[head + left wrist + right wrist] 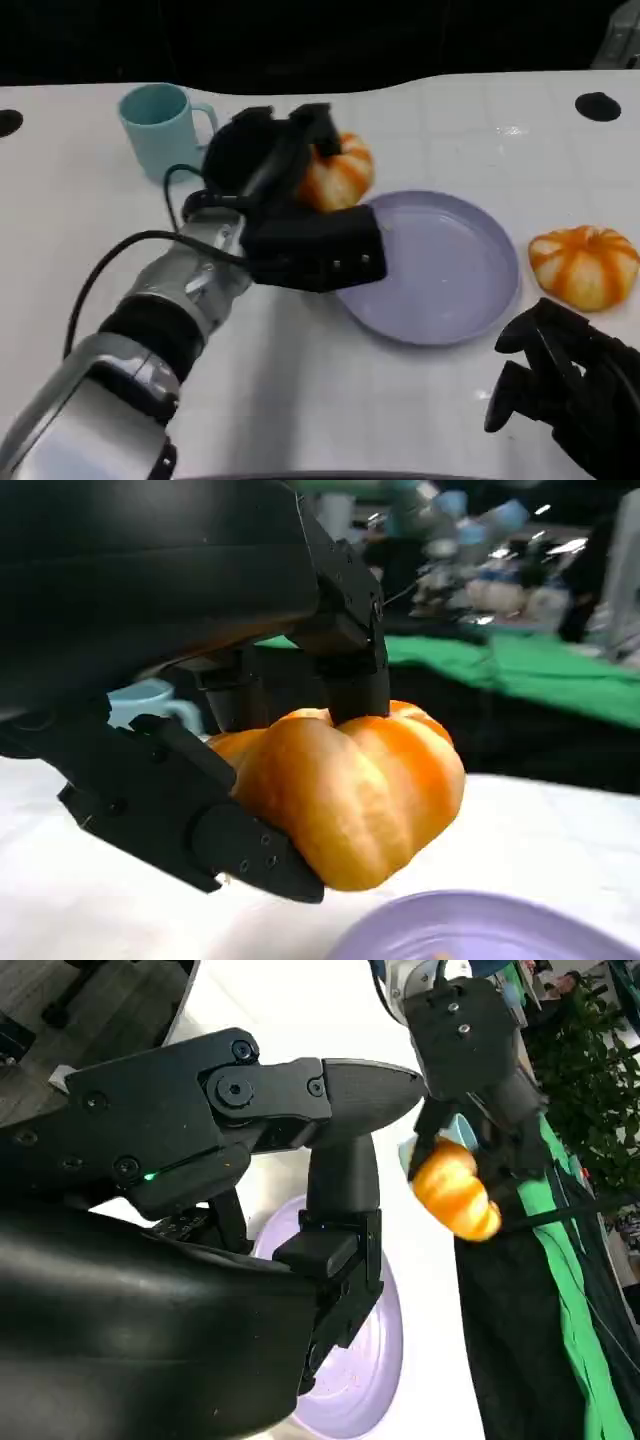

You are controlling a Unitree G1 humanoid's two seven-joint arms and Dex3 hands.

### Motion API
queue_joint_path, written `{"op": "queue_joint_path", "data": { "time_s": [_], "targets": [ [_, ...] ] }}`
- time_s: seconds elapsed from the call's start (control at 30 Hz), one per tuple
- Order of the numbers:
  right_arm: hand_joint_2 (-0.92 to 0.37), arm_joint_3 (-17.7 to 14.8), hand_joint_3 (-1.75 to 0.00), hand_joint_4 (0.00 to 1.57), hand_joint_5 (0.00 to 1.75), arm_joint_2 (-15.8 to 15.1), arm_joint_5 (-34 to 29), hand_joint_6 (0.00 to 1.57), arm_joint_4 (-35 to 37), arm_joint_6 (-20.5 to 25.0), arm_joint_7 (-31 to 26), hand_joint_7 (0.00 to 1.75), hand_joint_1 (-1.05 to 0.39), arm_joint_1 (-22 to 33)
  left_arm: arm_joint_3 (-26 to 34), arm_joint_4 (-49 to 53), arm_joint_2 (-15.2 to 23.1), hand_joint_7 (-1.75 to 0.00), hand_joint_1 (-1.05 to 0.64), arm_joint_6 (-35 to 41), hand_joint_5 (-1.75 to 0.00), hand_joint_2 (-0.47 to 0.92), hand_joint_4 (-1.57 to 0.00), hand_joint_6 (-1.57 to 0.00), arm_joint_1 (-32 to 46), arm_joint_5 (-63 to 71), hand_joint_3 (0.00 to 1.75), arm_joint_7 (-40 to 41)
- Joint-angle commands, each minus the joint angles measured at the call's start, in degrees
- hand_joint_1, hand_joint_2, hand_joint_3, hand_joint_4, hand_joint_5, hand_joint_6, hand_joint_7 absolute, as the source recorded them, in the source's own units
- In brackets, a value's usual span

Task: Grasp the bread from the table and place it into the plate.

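Observation:
My left hand (290, 200) grips an orange pumpkin-shaped bread (340, 175), lifted off the table beside the left rim of the lavender plate (450, 270). Up close in the left wrist view, the bread (350, 790) sits between the black fingers (230, 830), with the plate's rim (480, 925) just below. The right wrist view catches the held bread (455, 1192) beyond the plate (370, 1360). A second orange bread (585, 265) lies on the table right of the plate. My right hand (565, 385) hovers at the front right, fingers apart and holding nothing.
A teal mug (160, 125) stands at the back left of the white table. Two dark round holes (598, 105) mark the table's far corners. A black cable (110, 270) loops along my left forearm.

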Motion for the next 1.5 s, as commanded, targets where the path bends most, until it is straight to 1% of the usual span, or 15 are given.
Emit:
{"op": "queue_joint_path", "data": {
  "time_s": [0.03,0.07,0.17,0.33,0.4,0.5,0.63,0.73,0.83,0.9,1.0,1.07,1.13,1.33,1.5],
  "targets": [
    [-0.92,-0.2,-0.38,0.65,1.75,-0.3,0.4,0.50,0.1,-0.3,-0.2,1.63,-0.45,0.1,-0.9,2.0,-2.3,-1.61,-0.22,-2.2,-1.75,0.62,-0.97,-0.65,-2.6,0.1,0.72,0.4],
    [-0.92,-0.2,-0.38,0.65,1.75,-0.3,0.4,0.50,-0.1,-0.2,-0.3,1.63,-0.45,0.2,-1.2,2.5,-2.8,-1.59,-0.22,-2.3,-1.75,0.62,-0.97,-0.65,-2.9,0.2,0.74,0.3],
    [-0.92,0.0,-0.39,0.65,1.75,-0.5,0.2,0.49,-0.3,-0.4,-0.1,1.63,-0.45,0.4,-2.2,3.9,-4.8,-1.04,-0.25,-1.9,-1.75,0.62,-0.99,-0.83,-3.9,0.6,0.71,-1.1],
    [-0.92,0.3,-0.39,0.64,1.75,-0.4,0.0,0.49,-0.1,-1.4,0.3,1.63,-0.45,0.6,-2.6,6.2,-7.4,-1.51,-0.21,-1.1,-1.75,0.58,-0.96,-0.71,-5.4,-0.2,0.81,-4.4],
    [-0.92,0.4,-0.39,0.64,1.75,-0.3,0.0,0.49,-0.3,-0.9,-0.2,1.63,-0.45,0.6,-2.8,7.2,-8.7,-1.18,-0.23,-0.6,-1.75,0.61,-0.94,-0.81,-5.9,-0.3,0.81,-6.0],
    [-0.92,0.6,-0.39,0.64,1.75,-0.2,0.0,0.49,-0.7,-0.5,-0.7,1.63,-0.45,0.7,-3.2,8.0,-9.6,-1.22,-0.22,0.1,-1.75,0.62,-0.93,-0.79,-6.4,0.0,0.81,-7.1],
    [-0.92,1.0,-0.39,0.64,1.75,-0.3,-0.2,0.49,-0.8,-1.1,-0.7,1.63,-0.45,0.9,-4.1,9.0,-10.8,-0.54,-0.19,1.7,-1.75,0.69,-0.87,-0.84,-7.0,0.5,0.72,-8.5],
    [-0.92,1.1,-0.39,0.64,1.75,-0.3,-0.3,0.48,-0.8,-1.1,-0.8,1.63,-0.45,0.9,-4.5,9.9,-11.4,-0.36,-0.18,1.6,-1.75,0.71,-0.84,-0.91,-7.1,0.4,0.57,-8.8],
    [-0.92,1.2,-0.39,0.63,1.75,-0.2,-0.3,0.47,-1.2,-0.6,-1.3,1.64,-0.45,0.9,-4.0,10.8,-11.6,-0.90,-0.18,0.8,-1.75,0.84,-0.78,-0.83,-7.2,-0.6,0.23,-10.8],
    [-0.92,1.3,-0.39,0.63,1.75,-0.2,-0.3,0.47,-1.1,-0.8,-1.3,1.64,-0.45,0.9,-3.1,11.2,-11.9,-0.93,-0.22,0.8,-1.71,0.86,-0.74,-0.75,-7.2,-1.7,0.16,-13.0],
    [-0.92,1.4,-0.40,0.63,1.75,-0.4,-0.4,0.48,-0.8,-1.5,-1.0,1.64,-0.45,0.9,-2.8,11.6,-11.8,-0.46,-0.28,0.8,-1.50,0.91,-0.53,-0.67,-7.5,-2.6,0.11,-17.1],
    [-0.92,1.5,-0.40,0.64,1.75,-0.5,-0.6,0.48,-0.7,-1.8,-0.8,1.64,-0.45,0.9,-3.5,11.8,-11.4,-0.17,-0.42,1.1,-0.71,0.92,-0.42,-0.46,-7.9,-2.1,0.25,-19.9],
    [-0.92,1.4,-0.40,0.64,1.75,-0.5,-0.5,0.48,-0.7,-1.8,-0.7,1.64,-0.45,0.8,-3.9,11.8,-11.1,-0.04,-0.52,1.1,-0.33,0.92,-0.39,-0.37,-8.1,-1.9,0.29,-21.8],
    [-0.92,1.0,-0.38,0.65,1.75,-0.3,0.1,0.49,-0.3,-1.6,-0.4,1.64,-0.45,0.6,-3.7,11.5,-10.2,0.00,-0.82,2.0,-0.07,0.92,-0.08,-0.14,-9.8,-2.8,0.44,-31.3],
    [-0.92,0.9,-0.37,0.65,1.75,-0.3,0.0,0.50,-0.2,-1.5,-0.6,1.64,-0.46,0.4,-1.3,10.2,-8.8,0.00,-0.93,0.9,-0.02,0.92,0.00,-0.10,-10.2,-5.4,0.48,-37.1]
  ]
}}
